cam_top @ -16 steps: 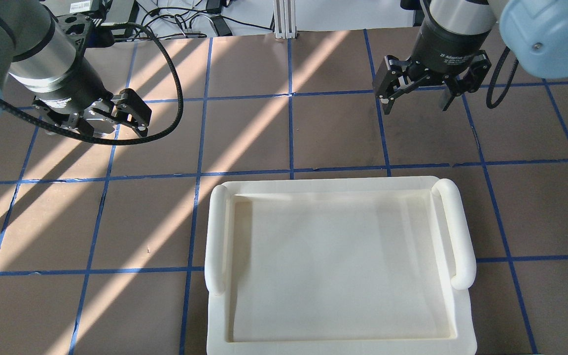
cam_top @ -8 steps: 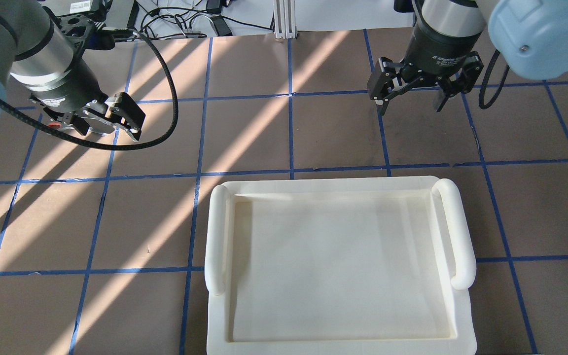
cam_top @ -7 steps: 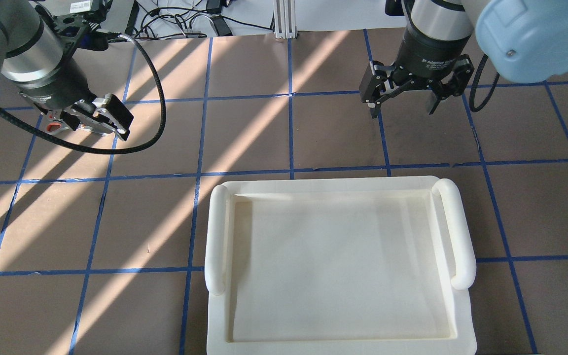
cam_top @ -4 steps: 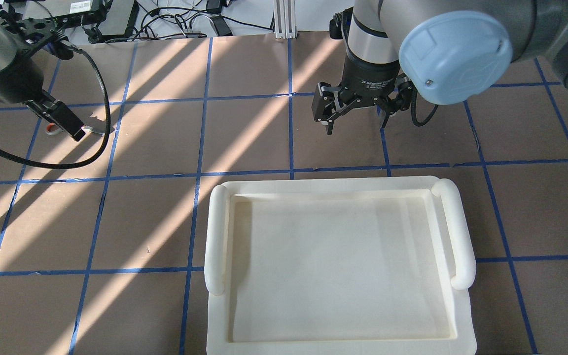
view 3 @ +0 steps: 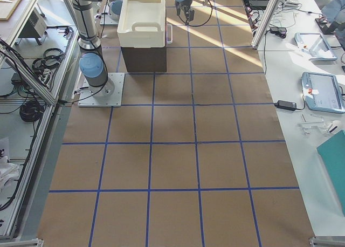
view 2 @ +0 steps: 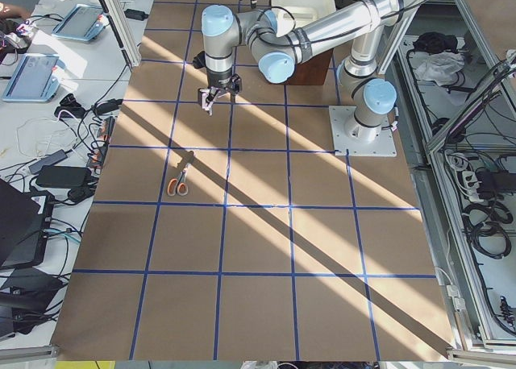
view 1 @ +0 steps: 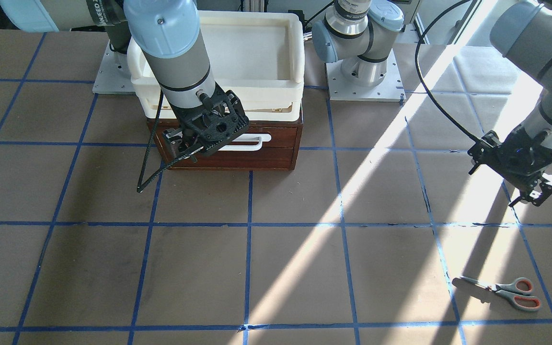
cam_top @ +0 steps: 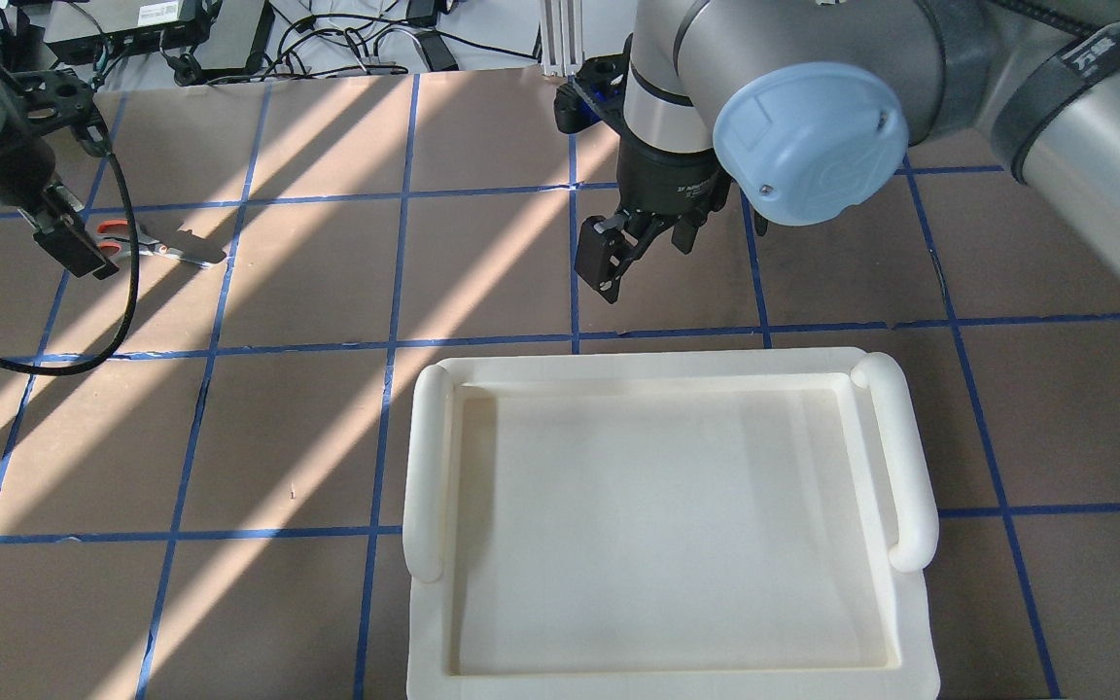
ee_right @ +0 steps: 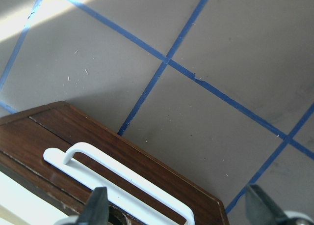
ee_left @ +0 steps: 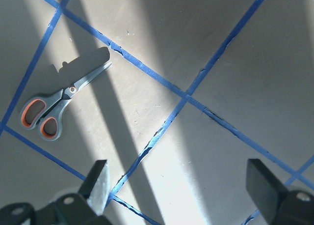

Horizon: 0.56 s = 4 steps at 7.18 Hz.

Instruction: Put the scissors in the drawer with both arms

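Now the left arm point(view 1: 530, 33) reaches out over the brown taped table point(view 1: 89, 268), wrist bent down. The left gripper point(ee_left: 181, 181) hangs above the surface, its fingers point(ee_left: 100, 178) spread wide with nothing between them. We note the right arm point(view 1: 175, 62) leaning down in front of the drawer point(view 1: 281, 136). The right gripper point(ee_right: 179, 204) is likewise spread wide and empty, well above the white bar handle point(ee_right: 117, 178), not yet touching it. The overhead view hides the drawer under the cream tray point(cam_top: 638, 365). The front-facing view shows the dark reddish wood front flush with its cabinet, the tray sitting on top. Overhead, the left gripper covers part of the scissors point(ee_left: 61, 99); the left wrist view shows them whole. They lie flat on the table, slim blades together, grey handles lined orange-red inside the loops. We see them clear of the left fingers and well apart from the drawer.
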Motion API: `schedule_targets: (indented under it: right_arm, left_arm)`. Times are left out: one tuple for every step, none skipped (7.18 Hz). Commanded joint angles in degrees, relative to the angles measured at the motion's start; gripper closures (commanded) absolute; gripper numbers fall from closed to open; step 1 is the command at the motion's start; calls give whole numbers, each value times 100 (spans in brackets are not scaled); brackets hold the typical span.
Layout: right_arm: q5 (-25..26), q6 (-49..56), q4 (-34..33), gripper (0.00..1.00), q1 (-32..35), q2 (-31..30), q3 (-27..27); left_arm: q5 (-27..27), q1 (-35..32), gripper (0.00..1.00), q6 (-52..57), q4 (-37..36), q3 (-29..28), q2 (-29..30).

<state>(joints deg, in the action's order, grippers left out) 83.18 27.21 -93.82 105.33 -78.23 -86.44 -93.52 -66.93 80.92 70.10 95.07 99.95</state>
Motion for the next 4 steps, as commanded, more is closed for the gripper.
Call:
schedule_targets:
  right_arm:
    - [-589, 1806, -4, 4, -73, 281, 31]
    - [-557, 2597, 74, 4, -91, 422, 22]
    - [-496, 3344, 153, 4, -83, 527, 31]
    - [-478, 3839, 276, 4, -83, 607, 40]
  left_arm:
    - [44, 355, 0, 1472, -583, -101, 567]
    - [158, 487, 0, 1984, -594, -355, 848]
    - [176, 506, 0, 2258, -594, -636, 1147]
    - [229, 506, 0, 2574, -602, -795, 1402]
